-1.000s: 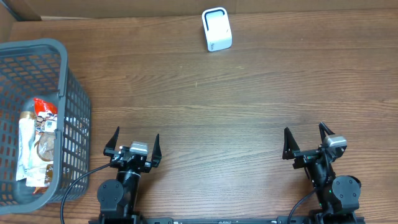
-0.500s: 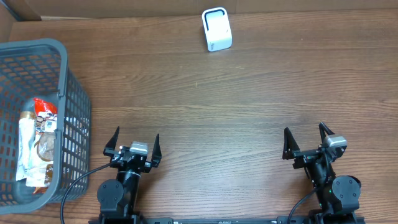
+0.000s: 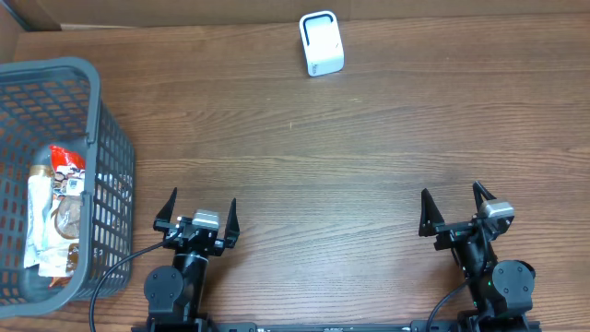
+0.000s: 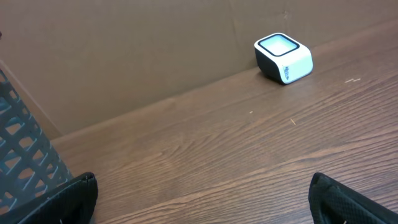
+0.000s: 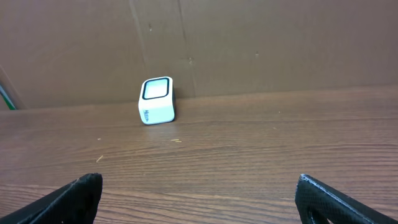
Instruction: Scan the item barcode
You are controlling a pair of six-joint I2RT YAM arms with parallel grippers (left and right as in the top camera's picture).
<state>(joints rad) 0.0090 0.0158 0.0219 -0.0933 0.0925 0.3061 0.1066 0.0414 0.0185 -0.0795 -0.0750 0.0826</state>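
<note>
Looking for writing first, I find very little that can be read. The scanner (image 3: 321,43), a small white box with a dark-framed window on top, has a short line of dark letters on its side in both wrist views (image 4: 283,58) (image 5: 156,100), but they are too small to read. The snack packet (image 3: 55,217), which is the item of the task, lies flat on the bottom of the grey basket (image 3: 109,157) at the left side of the tabletop (image 3: 350,157). Its far end is red, the rest is pale and brown, and it carries a small white patch with dark marks that may be a code. I cannot make out any brand name on it.

The packet is partly hidden behind the mesh of the basket wall, and the basket itself is cut off by the left edge of the overhead view. In the left wrist view only a corner of the mesh shows, and the packet does not show at all. The scanner stands at the far edge of the tabletop, close to a brown cardboard wall (image 4: 124,50), well apart from the basket.

The left jaws and the right jaws both stand wide apart and hold nothing. They are at the near edge of the tabletop, and in each wrist view only the dark tips show in the lower corners.
</note>
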